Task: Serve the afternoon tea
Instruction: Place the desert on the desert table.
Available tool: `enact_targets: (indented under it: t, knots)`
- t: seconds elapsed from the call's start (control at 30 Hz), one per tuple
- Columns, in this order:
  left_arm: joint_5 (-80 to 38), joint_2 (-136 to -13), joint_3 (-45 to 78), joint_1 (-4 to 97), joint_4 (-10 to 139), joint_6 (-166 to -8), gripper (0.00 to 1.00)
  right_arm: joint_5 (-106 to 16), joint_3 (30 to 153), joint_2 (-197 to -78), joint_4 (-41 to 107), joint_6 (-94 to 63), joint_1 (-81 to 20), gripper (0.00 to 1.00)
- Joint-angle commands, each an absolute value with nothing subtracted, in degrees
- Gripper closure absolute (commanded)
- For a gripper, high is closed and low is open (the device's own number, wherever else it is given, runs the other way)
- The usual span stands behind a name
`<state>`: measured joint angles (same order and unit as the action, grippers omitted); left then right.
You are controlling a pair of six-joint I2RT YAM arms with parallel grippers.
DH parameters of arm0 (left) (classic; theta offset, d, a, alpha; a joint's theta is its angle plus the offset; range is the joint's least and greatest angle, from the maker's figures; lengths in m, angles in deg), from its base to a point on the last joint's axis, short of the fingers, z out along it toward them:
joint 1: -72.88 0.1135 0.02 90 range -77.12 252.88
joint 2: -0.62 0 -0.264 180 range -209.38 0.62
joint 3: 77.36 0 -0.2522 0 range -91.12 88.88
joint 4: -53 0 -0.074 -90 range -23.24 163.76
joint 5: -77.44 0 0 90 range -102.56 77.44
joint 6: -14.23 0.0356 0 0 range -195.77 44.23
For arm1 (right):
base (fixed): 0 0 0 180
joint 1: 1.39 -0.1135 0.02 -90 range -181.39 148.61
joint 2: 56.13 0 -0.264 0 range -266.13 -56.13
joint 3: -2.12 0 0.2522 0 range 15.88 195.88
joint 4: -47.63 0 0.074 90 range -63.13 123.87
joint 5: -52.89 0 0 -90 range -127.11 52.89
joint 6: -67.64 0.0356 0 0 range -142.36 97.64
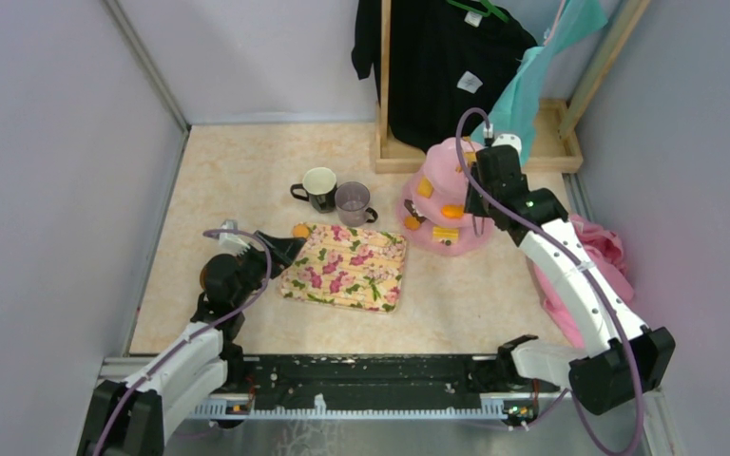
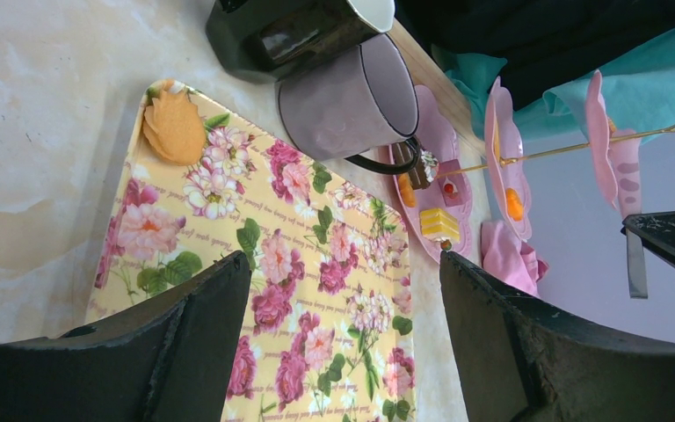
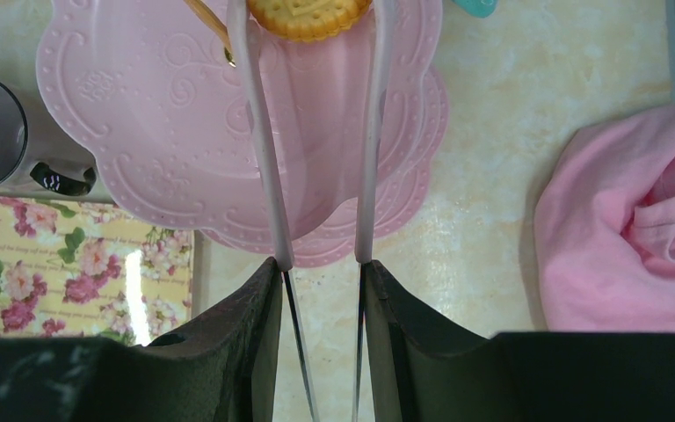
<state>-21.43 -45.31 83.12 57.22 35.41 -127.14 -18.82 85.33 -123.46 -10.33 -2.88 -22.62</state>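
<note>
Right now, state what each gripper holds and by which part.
The right gripper squeezes white tongs along their arms; the tongs' tips are on either side of a round yellow biscuit. The left gripper is open and holds nothing.

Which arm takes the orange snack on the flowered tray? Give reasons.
Left, probably: the left gripper is open at the tray, facing the orange snack; the right gripper is shut on tongs around a biscuit on the pink stand.
</note>
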Motion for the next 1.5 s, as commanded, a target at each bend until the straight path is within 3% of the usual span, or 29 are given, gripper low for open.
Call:
enact_targets:
  t: [0.0,0.4,1.47]
  knots:
    - [-22.31,-45.01,82.57,56.98,33.46,-126.83,0.16,-18.74,88.88,-123.56,-8.62,-3.5,-22.22,0.73]
    - [-22.3,-44.88,82.62,57.0,33.54,-126.83,0.16,-18.92,88.91,-123.45,-8.95,-3.3,-21.95,0.58]
    - [-22.28,-44.67,82.62,56.95,33.45,-127.1,0.16,-18.93,87.17,-120.95,-9.57,-2.73,-21.88,0.55]
